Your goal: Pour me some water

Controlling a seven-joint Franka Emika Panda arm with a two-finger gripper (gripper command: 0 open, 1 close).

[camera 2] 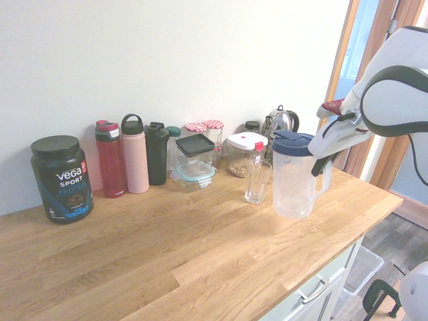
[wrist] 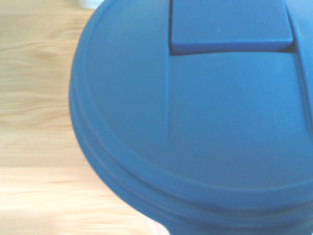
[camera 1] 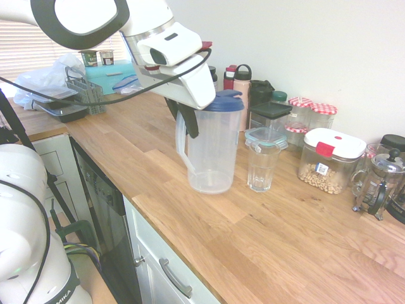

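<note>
Wooden counter, pale wall behind. Gripper's pinching the pitcher's handle (blue lid on, btw), clear tumbler nearby.

Wood counter, light planks. Held just above it: translucent pitcher, blue lid, upright, near clear ribbed tumbler. Row near wall: black Vega Sport protein tub, red bottle, pink bottle, dark shaker, red-white-lidded jars, white-lidded container of tan bits, French press. Far end: teal box, wire rack, plastic bag, black food containers.
</note>
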